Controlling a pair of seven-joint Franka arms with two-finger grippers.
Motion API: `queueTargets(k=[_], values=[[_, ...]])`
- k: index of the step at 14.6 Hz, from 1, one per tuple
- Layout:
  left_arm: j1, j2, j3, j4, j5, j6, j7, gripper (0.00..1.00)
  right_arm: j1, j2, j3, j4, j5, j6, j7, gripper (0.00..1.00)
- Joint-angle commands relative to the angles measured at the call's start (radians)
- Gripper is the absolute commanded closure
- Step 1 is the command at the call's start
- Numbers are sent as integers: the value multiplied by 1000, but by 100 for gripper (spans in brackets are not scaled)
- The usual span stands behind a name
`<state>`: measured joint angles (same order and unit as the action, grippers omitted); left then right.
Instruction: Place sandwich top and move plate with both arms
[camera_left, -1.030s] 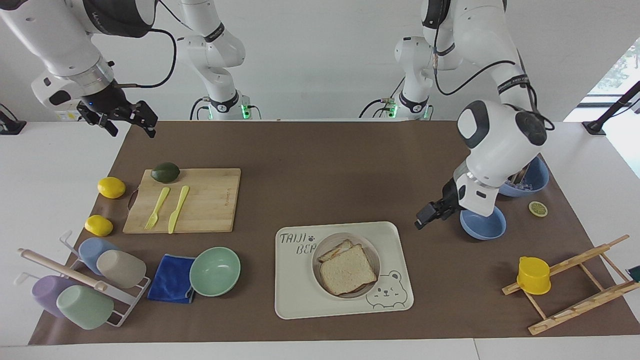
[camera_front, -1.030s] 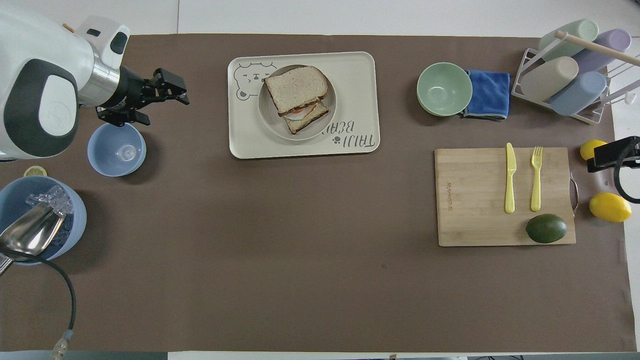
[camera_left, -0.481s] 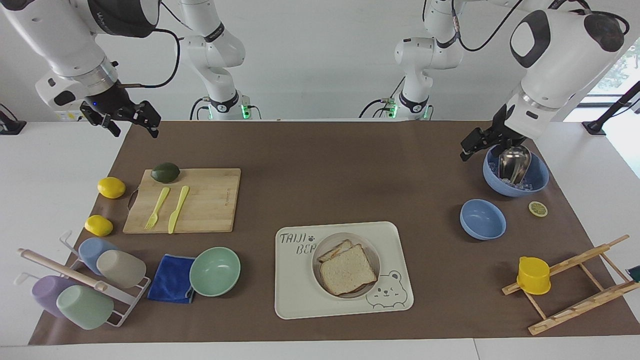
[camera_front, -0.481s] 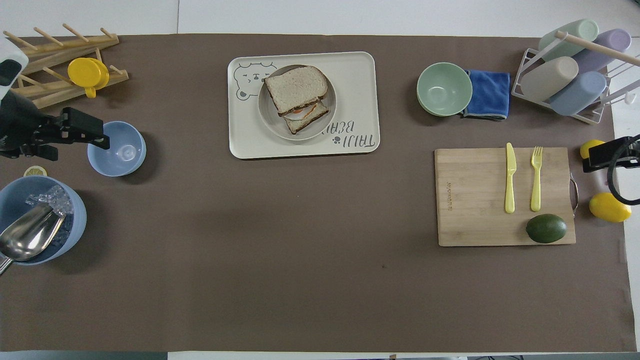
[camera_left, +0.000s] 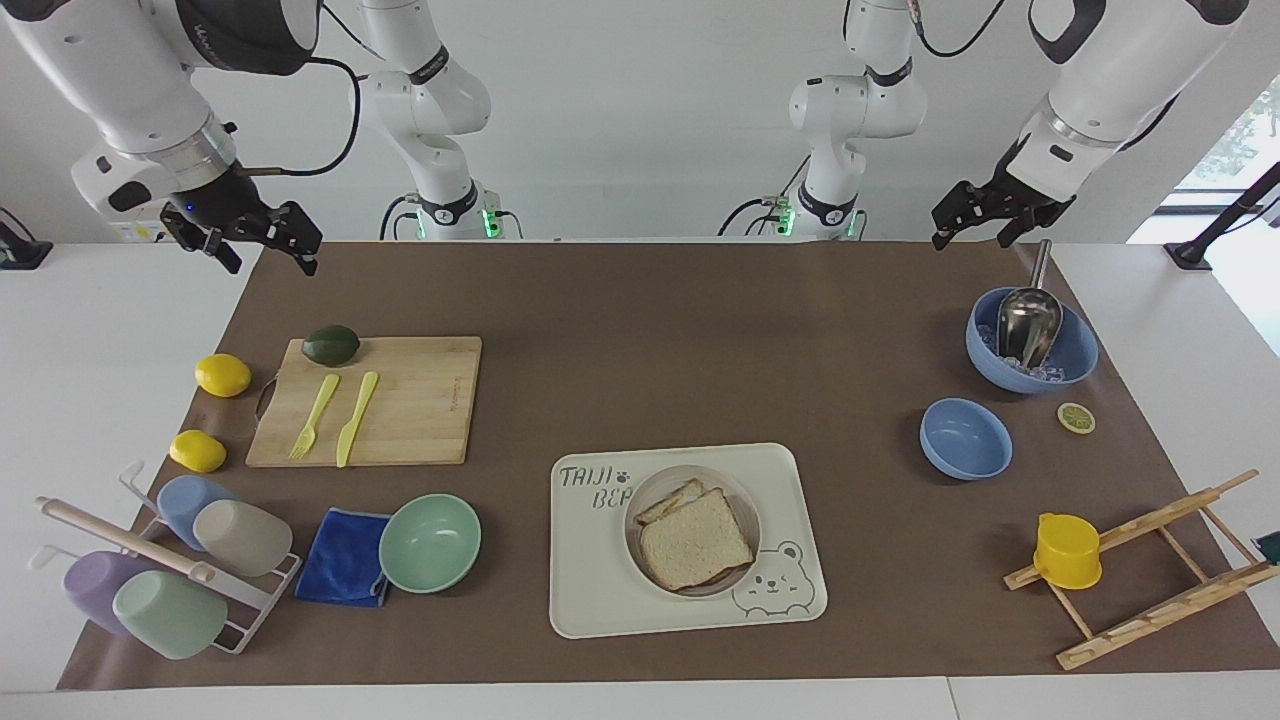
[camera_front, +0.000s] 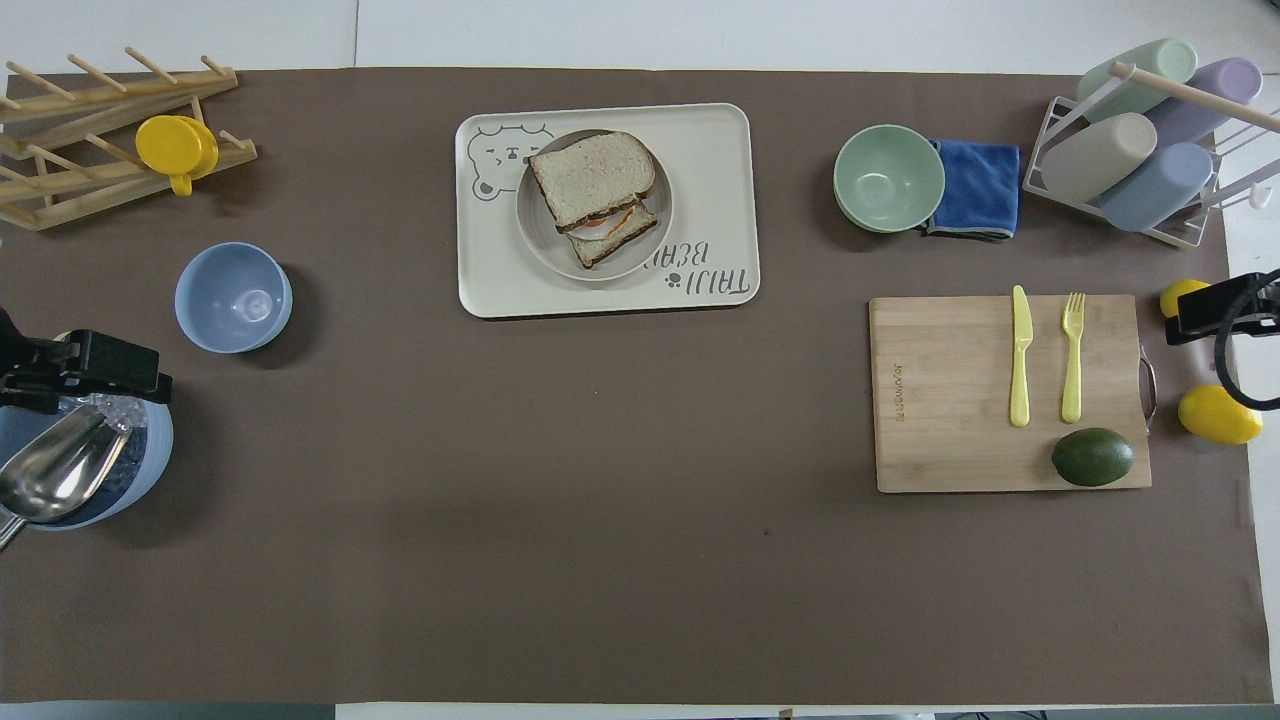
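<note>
The sandwich top (camera_left: 695, 540) (camera_front: 590, 178), a pale speckled slice with a brown crust, lies askew on a lower slice with egg showing at its edge. Both rest on the round beige plate (camera_left: 745, 497) (camera_front: 535, 222), which stands on the cream bear tray (camera_left: 600, 590) (camera_front: 720, 150). My left gripper (camera_left: 972, 235) hangs open and empty, high over the blue bowl of ice at the left arm's end. My right gripper (camera_left: 262, 258) waits open and empty, high over the mat's corner at the right arm's end, by the cutting board.
A small blue bowl (camera_left: 965, 438), a bowl of ice with a metal scoop (camera_left: 1030, 340), a lemon slice and a wooden rack with a yellow cup (camera_left: 1067, 550) stand toward the left arm's end. A mint bowl (camera_left: 430, 542), blue cloth, cup rack, lemons and cutting board (camera_left: 400, 400) fill the right arm's end.
My left arm has lifted and drawn back from beside the small blue bowl to high over the ice bowl. The right arm has barely moved. The sandwich and plate stay put.
</note>
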<state>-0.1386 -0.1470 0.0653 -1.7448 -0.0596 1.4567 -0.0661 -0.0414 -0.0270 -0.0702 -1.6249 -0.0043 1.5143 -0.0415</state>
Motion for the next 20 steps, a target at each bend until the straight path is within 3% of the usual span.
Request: queueTargets(k=[1,4,8,20], values=[[-7,-52,-5,-87,26,74,25,0,-3,-7,6,-13,-11,15,-6,0],[-6,6,-9,-59,66,96,60,0,-2,-7,6,-13,-13,15,-6,0],[7,112,-4,100,66,33,61,0,-2,-7,6,-13,-13,14,-6,0],[8,86,-10,120,58,37,49,0,-2,-7,15,-12,-13,10,-8,0]])
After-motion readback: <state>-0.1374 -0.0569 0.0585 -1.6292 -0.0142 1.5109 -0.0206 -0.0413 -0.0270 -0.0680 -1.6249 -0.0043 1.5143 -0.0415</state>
